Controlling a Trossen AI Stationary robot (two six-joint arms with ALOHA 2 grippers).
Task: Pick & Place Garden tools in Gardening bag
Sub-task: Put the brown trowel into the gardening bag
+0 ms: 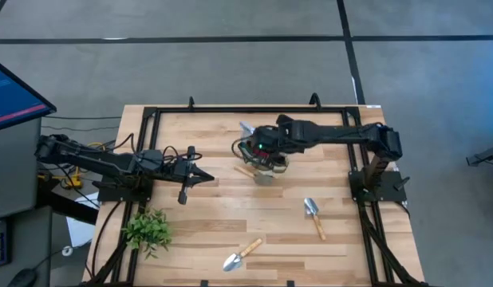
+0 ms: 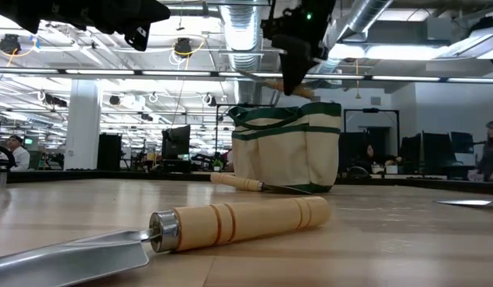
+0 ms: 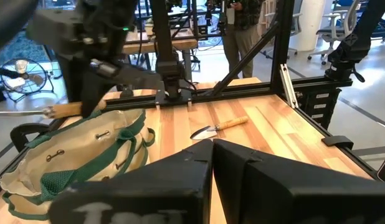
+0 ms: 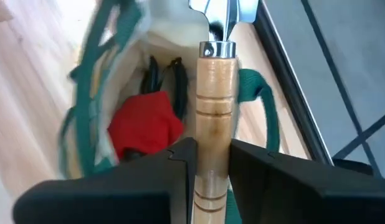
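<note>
Trowel [image 4: 214, 93] held over the gardening bag [image 4: 118, 118], the right gripper [image 4: 208, 158] clamped on its stiff wooden handle — a sound hold, away from the heavier metal blade. Red-and-black tool [image 4: 146, 127] already inside may block it. Left gripper [image 1: 200, 177] waits well apart, fingers together.

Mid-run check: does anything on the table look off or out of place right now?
Nothing is spilled or damaged. One wooden-handled tool lies beside the gardening bag. The right gripper holds a trowel over the bag.
</note>
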